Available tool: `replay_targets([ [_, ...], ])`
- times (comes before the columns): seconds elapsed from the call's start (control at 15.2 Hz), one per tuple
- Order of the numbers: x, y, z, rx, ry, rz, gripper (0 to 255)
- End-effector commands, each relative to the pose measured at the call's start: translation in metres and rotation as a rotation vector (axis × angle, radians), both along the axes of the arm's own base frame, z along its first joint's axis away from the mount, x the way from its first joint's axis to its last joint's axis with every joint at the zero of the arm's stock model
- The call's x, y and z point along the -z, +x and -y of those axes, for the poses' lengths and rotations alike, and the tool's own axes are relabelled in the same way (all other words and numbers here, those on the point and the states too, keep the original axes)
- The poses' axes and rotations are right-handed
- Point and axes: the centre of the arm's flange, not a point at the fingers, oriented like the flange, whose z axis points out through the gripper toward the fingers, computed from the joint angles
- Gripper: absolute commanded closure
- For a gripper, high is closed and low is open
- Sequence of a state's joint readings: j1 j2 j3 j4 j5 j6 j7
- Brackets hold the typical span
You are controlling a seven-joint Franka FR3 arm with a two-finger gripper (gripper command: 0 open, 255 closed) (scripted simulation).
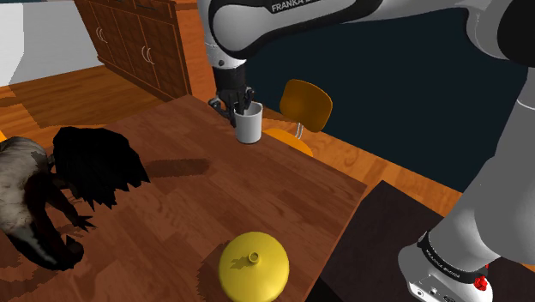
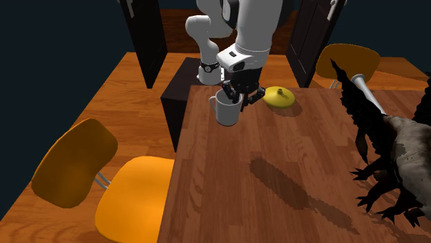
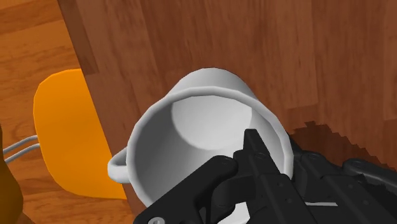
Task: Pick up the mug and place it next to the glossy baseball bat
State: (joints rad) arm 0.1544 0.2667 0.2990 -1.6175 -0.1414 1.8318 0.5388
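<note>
A plain white mug point(image 1: 249, 127) is held in the air near the wooden table's far edge, by the orange chair. My black gripper point(image 1: 242, 106) comes down on it from above and is shut on its rim. In the wrist view one finger point(image 3: 251, 159) reaches inside the mug point(image 3: 191, 133) and the other lies outside the wall, with the handle on the far side from the fingers. The mug point(image 2: 226, 110) does not touch the table. A grey bat point(image 2: 368, 93) lies at the second exterior view's right, partly hidden by a black spiky shape point(image 2: 359, 131).
A yellow domed object point(image 1: 253, 266) sits on the table point(image 1: 214, 197) near the stand. The black spiky shape point(image 1: 94, 163) and a grey-brown mass point(image 1: 21, 193) fill the shoulder view's left. Orange chairs point(image 2: 131, 193) point(image 2: 345, 62) stand along the table's edges. Wooden cabinets point(image 1: 141, 43) stand behind.
</note>
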Motion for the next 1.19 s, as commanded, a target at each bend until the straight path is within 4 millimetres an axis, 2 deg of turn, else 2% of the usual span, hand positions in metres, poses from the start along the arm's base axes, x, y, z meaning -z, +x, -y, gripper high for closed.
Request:
replay_targets([
  [0.0,-0.011,-0.001,0.001,0.000,0.000,0.000,255],
  [0.53,-0.052,-0.001,0.001,0.000,0.000,0.000,255],
  [1.12,-0.053,-0.077,-0.090,0.000,0.000,0.000,255],
])
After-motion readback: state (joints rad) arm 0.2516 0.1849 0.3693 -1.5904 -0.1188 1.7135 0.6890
